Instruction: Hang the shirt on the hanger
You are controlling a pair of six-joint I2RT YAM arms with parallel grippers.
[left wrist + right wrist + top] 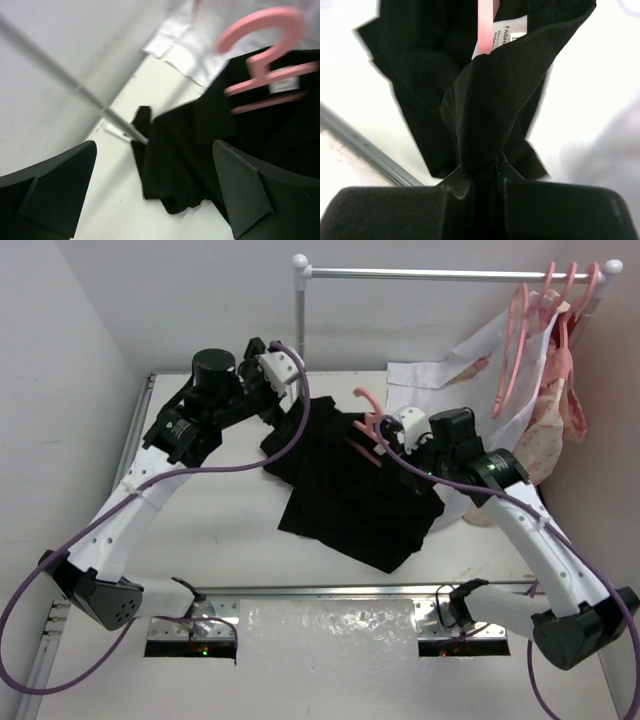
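Right wrist view: right gripper (482, 176) pinches a fold of the shirt (490, 100) beside the hanger (485, 20) held up in its collar above the table (200, 530), left gripper (154, 150) spread and empty; dressing looks begun, and next the hanger with the shirt goes up to the rail.

Robotics lab bench (bare white walls (150, 300)): white table (230, 540) with a mounted clothes rail (430, 274).

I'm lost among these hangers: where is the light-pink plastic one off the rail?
In the top view the light-pink plastic hanger is held up above the table in the collar of the limp black fabric shirt, right beside the right hand.
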